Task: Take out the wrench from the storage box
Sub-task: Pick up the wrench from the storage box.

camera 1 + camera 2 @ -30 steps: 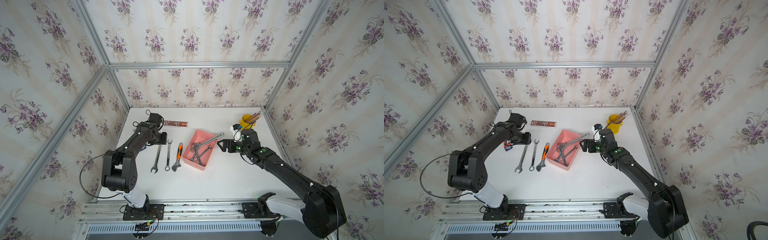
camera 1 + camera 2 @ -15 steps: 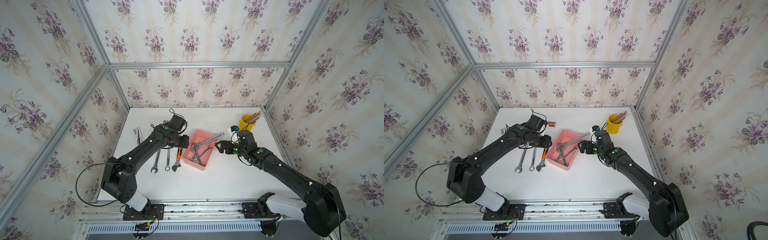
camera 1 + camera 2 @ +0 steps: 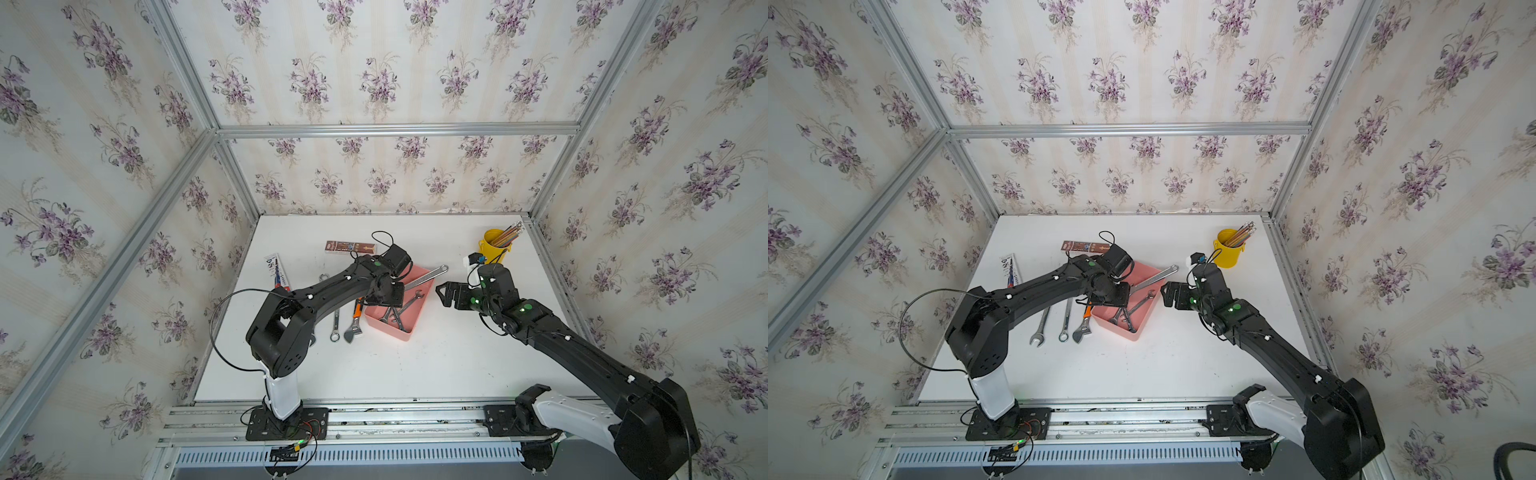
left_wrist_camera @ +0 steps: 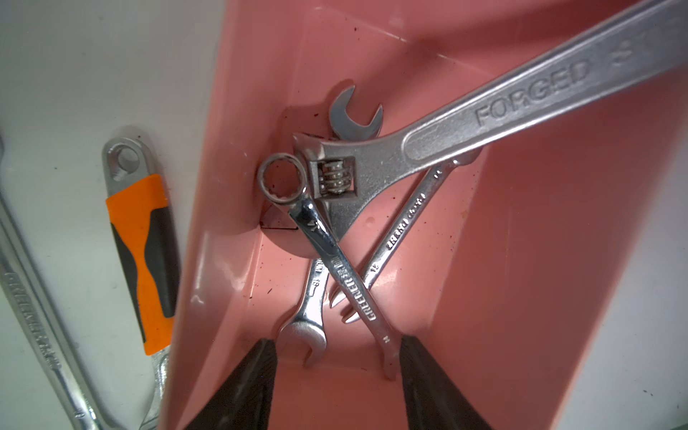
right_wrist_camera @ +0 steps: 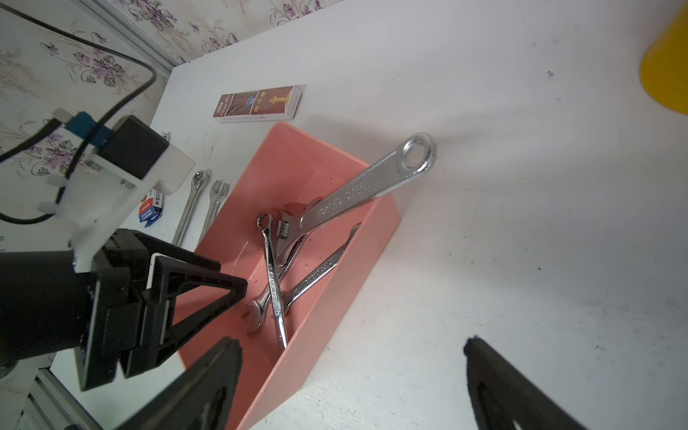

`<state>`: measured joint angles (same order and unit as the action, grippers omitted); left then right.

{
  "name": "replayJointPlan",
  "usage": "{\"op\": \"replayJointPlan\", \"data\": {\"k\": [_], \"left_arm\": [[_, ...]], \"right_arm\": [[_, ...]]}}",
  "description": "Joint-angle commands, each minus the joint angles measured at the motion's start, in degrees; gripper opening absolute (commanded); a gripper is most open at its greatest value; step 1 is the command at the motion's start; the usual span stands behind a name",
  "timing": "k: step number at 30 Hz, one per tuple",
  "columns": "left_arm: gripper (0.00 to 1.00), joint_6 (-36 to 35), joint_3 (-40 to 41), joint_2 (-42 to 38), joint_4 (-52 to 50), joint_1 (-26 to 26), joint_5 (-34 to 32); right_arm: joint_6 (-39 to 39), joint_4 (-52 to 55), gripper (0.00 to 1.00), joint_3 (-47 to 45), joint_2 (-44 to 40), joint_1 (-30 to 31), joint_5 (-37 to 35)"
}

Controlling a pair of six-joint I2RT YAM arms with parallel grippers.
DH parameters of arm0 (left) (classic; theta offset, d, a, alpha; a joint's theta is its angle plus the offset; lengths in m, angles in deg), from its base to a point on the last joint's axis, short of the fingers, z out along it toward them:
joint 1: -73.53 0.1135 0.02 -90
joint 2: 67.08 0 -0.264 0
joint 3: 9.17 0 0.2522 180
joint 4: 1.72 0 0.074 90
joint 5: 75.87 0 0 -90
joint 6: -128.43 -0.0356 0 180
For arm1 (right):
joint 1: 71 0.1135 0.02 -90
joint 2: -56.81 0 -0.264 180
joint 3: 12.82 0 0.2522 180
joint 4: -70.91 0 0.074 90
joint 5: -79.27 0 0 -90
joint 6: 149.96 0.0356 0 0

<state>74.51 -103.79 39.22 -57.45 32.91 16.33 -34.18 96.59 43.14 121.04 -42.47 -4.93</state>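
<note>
Since the near stretch of the desk point(image 3: 374, 374) by its front edge lies bare, notes start mid-desk. Three loose tools lie side by side left of the storage box point(image 3: 386, 326): a pair of combination wrenches point(image 3: 1042, 326) and an orange-handled adjustable wrench point(image 3: 1079, 330), the last just beside the box's left wall.

The box is salmon-pink, lidless and set askew mid-desk, with its long axis running toward the far right corner. It holds four wrenches, as far as I can count, crossed in a heap. On top lies a slim combination wrench point(image 4: 337, 265), its ring end against the head of a big adjustable wrench point(image 4: 484, 123). That one's handle leans up over the box's far right corner and pokes out. An open-end spanner point(image 4: 402, 227) and a second spanner point(image 4: 314, 294) lie beneath.

Left gripper point(image 4: 337, 340): over the box, pointing down into it, fingers part-spread and empty. The heap's near ends show between them; I see no contact. Right gripper point(image 3: 444, 295): just off the box's right wall, spread wide, empty, near the jutting handle.

Judged step: lining up a pick. Best bet is the top combination wrench.
- Set the fingers across its shank, clear of the crossing below.
- Drop until they close on bare shank, then lift straight.
- Risk: the ring end catches the adjustable's jaw and drags the heap.

Far edge: brown carton point(image 3: 351, 247); yellow cup of pencils point(image 3: 496, 249) by the far right corner.
</note>
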Motion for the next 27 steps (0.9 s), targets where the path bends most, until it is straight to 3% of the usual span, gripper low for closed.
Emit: {"op": "replayJointPlan", "data": {"k": [1,16,27], "left_arm": [[0.56,3.47,-0.48,2.13,2.33,-0.79,-1.23],[0.36,7.01,-0.2,8.81,5.84,-1.86,-0.1],[0.18,9.42,0.21,6.49,6.1,-2.75,-0.75]], "right_arm": [[0.19,0.36,0.97,-0.09,-0.32,0.03,-0.96],[-0.56,0.64,0.98,-1.8,-1.82,-1.38,-0.23],[-1.52,0.36,0.98,-2.46,-2.22,-2.58,1.03]]}}
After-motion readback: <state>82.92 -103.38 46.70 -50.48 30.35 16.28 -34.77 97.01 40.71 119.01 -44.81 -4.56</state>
